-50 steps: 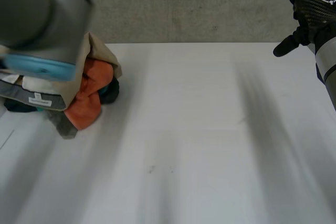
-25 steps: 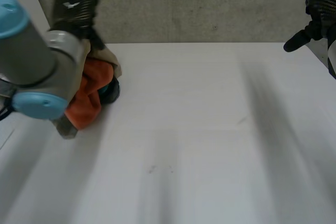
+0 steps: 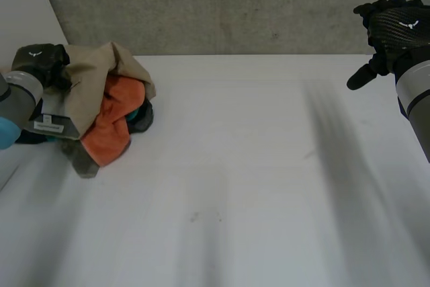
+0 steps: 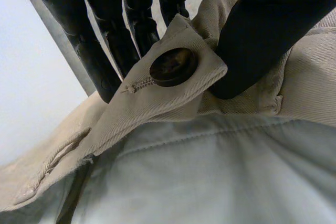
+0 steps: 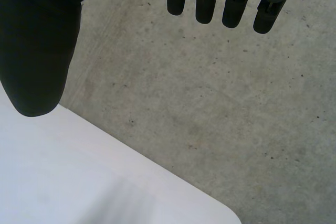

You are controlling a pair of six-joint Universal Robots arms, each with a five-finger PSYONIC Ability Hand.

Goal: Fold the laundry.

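Beige trousers (image 3: 101,72) top laundry heap (image 3: 124,115) with orange cloth (image 3: 114,129), left of frame on table (image 3: 269,179). Left hand (image 3: 41,60) pinches buttoned waistband tab, probably first pick. Right hand (image 3: 393,26) upper right, fingers slack, empty. Nothing folded yet.

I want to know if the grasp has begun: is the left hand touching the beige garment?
Touching. The left wrist view shows the left hand pinching the beige garment at its tab, with thumb and fingers pressed on the cloth beside the brown button.

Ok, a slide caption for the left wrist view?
Left hand pinching the waistband tab of a beige garment beside its brown button.
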